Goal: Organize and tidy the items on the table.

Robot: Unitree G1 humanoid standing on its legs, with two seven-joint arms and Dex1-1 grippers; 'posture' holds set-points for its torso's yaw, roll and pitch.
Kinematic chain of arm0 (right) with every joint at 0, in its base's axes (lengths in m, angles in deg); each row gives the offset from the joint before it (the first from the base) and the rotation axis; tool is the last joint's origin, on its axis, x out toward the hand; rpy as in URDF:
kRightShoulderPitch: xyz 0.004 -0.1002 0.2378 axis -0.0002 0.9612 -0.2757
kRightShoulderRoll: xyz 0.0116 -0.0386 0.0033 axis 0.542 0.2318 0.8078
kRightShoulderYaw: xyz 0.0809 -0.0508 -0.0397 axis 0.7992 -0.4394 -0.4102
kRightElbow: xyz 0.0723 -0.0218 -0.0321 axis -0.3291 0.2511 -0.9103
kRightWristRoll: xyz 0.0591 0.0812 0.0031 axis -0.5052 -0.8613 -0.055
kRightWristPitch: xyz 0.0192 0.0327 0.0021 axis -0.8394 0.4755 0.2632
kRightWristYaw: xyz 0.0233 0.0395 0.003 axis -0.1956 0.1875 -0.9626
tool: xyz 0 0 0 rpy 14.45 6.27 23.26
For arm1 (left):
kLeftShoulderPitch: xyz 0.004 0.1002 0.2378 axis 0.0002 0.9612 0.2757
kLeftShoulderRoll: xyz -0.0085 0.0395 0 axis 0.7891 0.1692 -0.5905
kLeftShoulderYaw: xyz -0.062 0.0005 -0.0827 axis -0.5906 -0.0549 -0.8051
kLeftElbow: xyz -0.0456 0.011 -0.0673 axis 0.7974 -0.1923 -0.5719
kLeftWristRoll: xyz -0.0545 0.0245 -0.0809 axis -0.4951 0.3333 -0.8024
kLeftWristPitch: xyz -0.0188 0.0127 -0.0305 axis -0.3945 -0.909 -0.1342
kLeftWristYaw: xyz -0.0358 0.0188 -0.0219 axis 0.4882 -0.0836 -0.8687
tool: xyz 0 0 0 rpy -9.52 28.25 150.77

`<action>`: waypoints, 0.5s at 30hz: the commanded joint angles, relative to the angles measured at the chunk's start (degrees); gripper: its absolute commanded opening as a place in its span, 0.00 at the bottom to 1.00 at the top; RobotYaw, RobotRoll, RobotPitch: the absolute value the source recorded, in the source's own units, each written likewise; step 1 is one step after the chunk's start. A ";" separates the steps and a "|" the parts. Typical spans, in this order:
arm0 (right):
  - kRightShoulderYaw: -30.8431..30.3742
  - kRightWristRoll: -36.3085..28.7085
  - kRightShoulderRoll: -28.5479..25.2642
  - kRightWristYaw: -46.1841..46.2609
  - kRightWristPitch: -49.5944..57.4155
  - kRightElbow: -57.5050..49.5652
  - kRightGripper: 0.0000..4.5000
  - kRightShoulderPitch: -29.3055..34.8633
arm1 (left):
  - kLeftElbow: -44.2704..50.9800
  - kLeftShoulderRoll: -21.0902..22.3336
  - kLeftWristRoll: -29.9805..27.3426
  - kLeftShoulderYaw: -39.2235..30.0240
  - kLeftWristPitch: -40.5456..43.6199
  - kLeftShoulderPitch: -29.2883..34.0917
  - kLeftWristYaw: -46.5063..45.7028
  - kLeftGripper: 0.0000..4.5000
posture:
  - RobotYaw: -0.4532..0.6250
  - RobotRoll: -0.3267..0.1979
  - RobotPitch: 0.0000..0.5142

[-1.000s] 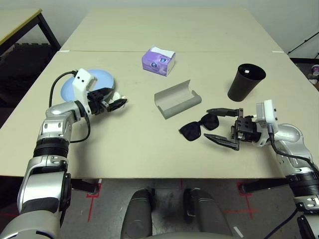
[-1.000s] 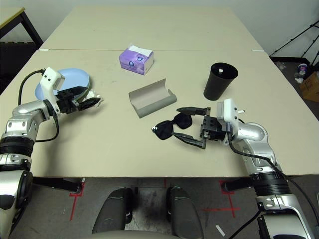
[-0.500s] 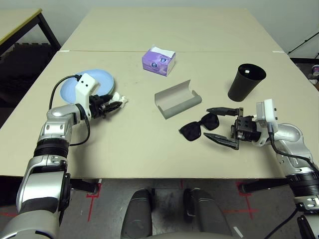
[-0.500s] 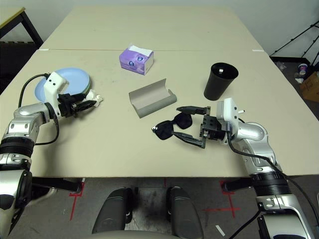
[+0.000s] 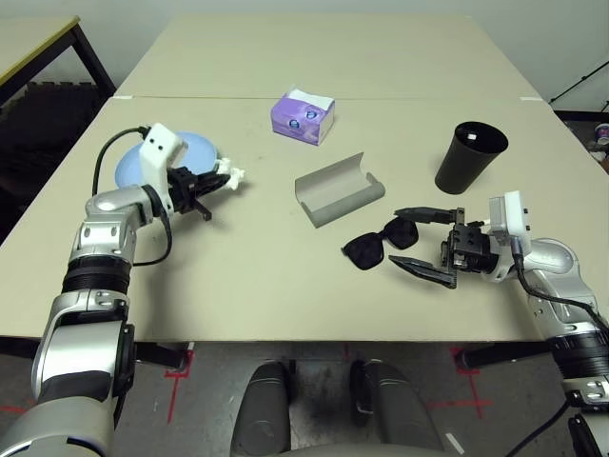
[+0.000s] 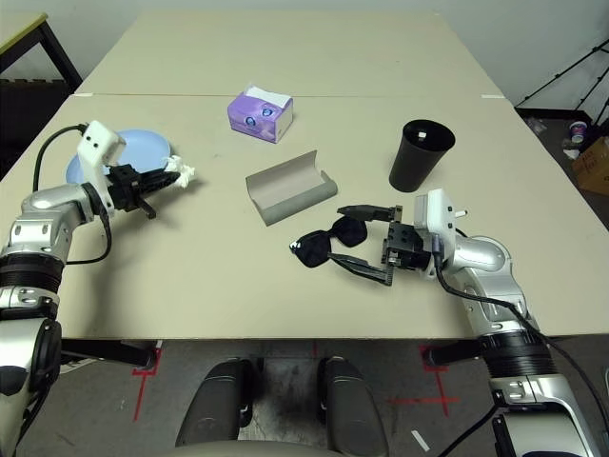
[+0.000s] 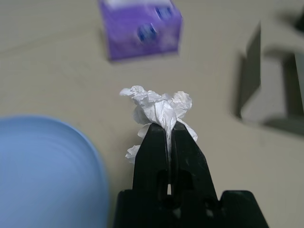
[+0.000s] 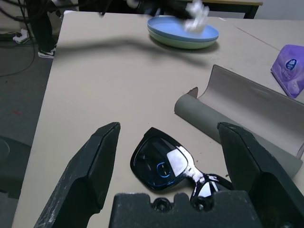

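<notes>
My left gripper (image 5: 217,181) is shut on the crumpled white tissue (image 7: 159,107) and holds it just above the table (image 5: 247,276). It hangs beside the light blue plate (image 5: 202,149), which is stacked on a pale green plate (image 8: 183,43). On the right, my right gripper (image 5: 421,240) stands open, its fingers at the lens end of the black sunglasses (image 5: 379,244), which lie on the table. The grey glasses case (image 5: 338,188) lies open in the middle. Behind my right gripper the tall black cup (image 5: 469,155) stands upright.
A purple tissue box (image 5: 303,115) sits at the back centre, just in front of the seam across the tabletop. A black table frame and floor show at the far left, and a tripod leg at the far right.
My left gripper has shut on the tissue and lifted it off the table, swinging a little towards the plates. The right arm and sunglasses have not moved.
</notes>
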 commanded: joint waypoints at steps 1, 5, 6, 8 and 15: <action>0.24 -0.17 -0.55 -0.17 -0.24 -0.50 1.00 0.52 | -6.92 4.01 4.21 -1.02 -4.94 -3.50 -7.92 0.01 | 0.45 0.62 0.23; 0.03 -0.07 -0.44 -0.20 -0.28 -0.39 1.00 0.46 | -13.79 5.79 8.10 -0.10 -11.05 -5.91 -14.08 0.01 | 0.45 0.62 0.23; -0.09 -0.05 -0.34 -0.05 -0.10 -0.58 1.00 0.39 | -14.33 5.60 8.00 -0.22 -11.58 -5.73 -14.10 0.01 | 0.45 0.62 0.23; -0.22 0.00 -0.24 0.13 0.06 -0.78 1.00 0.28 | -15.02 5.29 7.84 -0.33 -12.24 -5.29 -13.79 0.01 | 0.45 0.62 0.23; -0.13 -0.21 -0.57 0.39 1.01 -2.16 1.00 0.74 | -15.52 4.84 7.78 0.22 -12.13 -3.86 -11.84 0.16 | 0.44 0.62 0.23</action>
